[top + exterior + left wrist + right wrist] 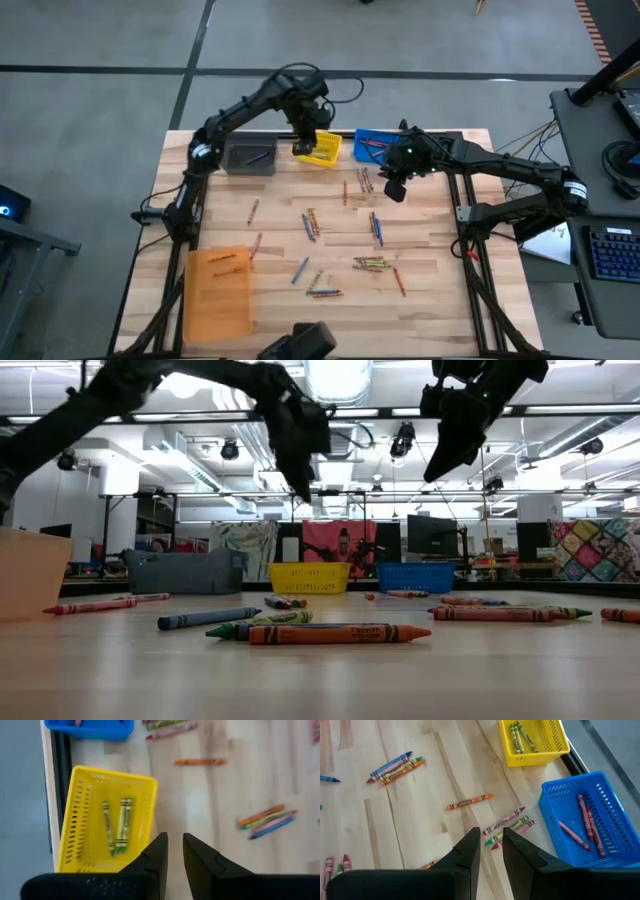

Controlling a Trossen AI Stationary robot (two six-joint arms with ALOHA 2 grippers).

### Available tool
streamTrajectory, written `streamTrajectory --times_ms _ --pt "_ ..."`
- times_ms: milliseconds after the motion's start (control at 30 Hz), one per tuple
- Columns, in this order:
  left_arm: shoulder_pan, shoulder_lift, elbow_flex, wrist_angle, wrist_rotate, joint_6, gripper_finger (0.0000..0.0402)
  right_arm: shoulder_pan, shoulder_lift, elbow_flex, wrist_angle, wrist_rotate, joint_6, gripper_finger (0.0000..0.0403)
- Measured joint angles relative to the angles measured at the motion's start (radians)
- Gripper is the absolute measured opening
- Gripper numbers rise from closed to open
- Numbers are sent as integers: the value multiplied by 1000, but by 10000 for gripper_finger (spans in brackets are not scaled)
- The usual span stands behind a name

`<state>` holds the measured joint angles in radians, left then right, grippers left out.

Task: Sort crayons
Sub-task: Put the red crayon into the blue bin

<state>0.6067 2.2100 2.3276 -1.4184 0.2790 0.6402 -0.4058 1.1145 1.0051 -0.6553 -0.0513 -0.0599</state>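
Across your table, crayons (312, 224) lie scattered between four bins.
From the left you see the orange bin (219, 290) at the near edge, then the grey bin (250, 158) holding a blue crayon (256, 156). Your left gripper (306, 143) hovers above the yellow bin (320, 150), fingers a narrow gap apart and empty; three yellow-green crayons (116, 826) lie inside it. Your right gripper (393, 188) hangs beside the blue bin (374, 142), which holds reddish crayons (584, 822); its fingers stand slightly parted, gripping nothing.
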Motion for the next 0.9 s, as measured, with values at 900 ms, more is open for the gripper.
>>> streamTrajectory --times_ms 900 --pt "-179 -753 -869 290 -233 -622 40 0 0 -7 101 0 44 73"
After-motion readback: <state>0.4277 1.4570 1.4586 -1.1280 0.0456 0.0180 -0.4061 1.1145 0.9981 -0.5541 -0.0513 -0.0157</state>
